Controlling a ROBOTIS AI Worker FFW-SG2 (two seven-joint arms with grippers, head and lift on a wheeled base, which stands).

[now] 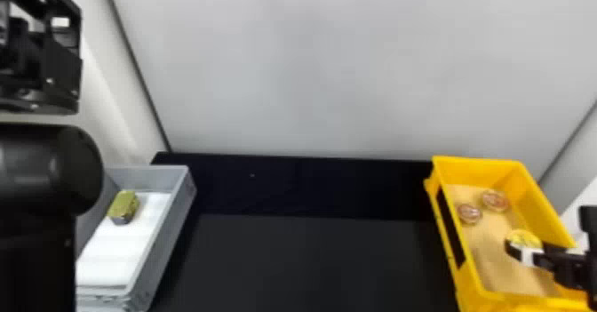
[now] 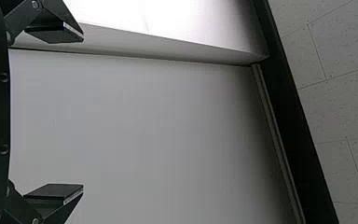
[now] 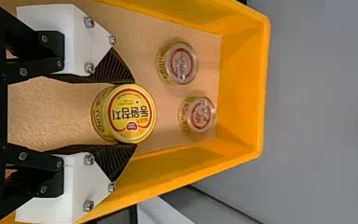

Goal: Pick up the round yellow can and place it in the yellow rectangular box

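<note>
My right gripper (image 1: 533,245) is low inside the yellow rectangular box (image 1: 545,204), with the round yellow can (image 1: 526,237) between its fingers. In the right wrist view, the right gripper (image 3: 135,114) is shut on the yellow can (image 3: 129,114), one ribbed finger against each side. The lid faces the camera; whether the can touches the box floor, I cannot tell. The left arm (image 1: 40,173) is parked at the left edge of the head view, and in the left wrist view the left gripper (image 2: 83,112) stands open with nothing between its fingers.
Two smaller round cans with reddish lids (image 1: 469,214) (image 1: 495,200) lie toward the far end of the yellow box. On the left, a grey box (image 1: 166,240) holds a yellow-green rectangular can (image 1: 124,205) on white lining. A black table (image 1: 311,262) lies between the boxes; a pale wall (image 1: 311,66) rises behind.
</note>
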